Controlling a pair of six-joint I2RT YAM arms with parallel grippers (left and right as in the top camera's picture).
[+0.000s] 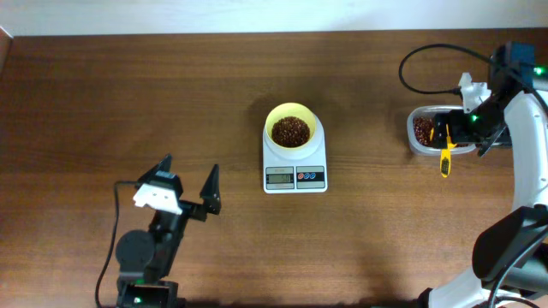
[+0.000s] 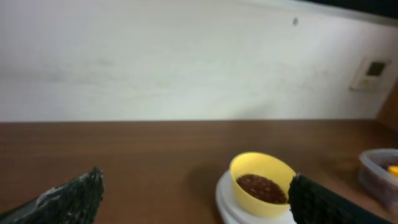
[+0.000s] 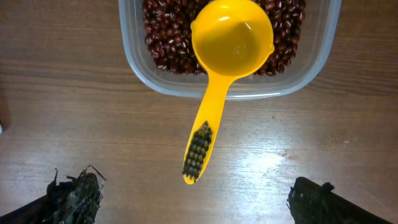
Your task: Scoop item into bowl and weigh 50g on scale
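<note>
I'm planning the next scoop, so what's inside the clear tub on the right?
Reddish-brown beans lie in the clear tub. The yellow scoop rests on them, its cup empty and its handle out over the rim. Whatever is beneath the cup is hidden.

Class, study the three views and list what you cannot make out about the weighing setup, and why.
1. Overhead: the display on the scale is too small to read, so the weight is unknown.
2. Left wrist: the scale is mostly cut off by the bottom edge and hidden under the bowl.
3. Right wrist: the top edge cuts off the far side of the tub; overhead, the right arm covers part of it.
</note>
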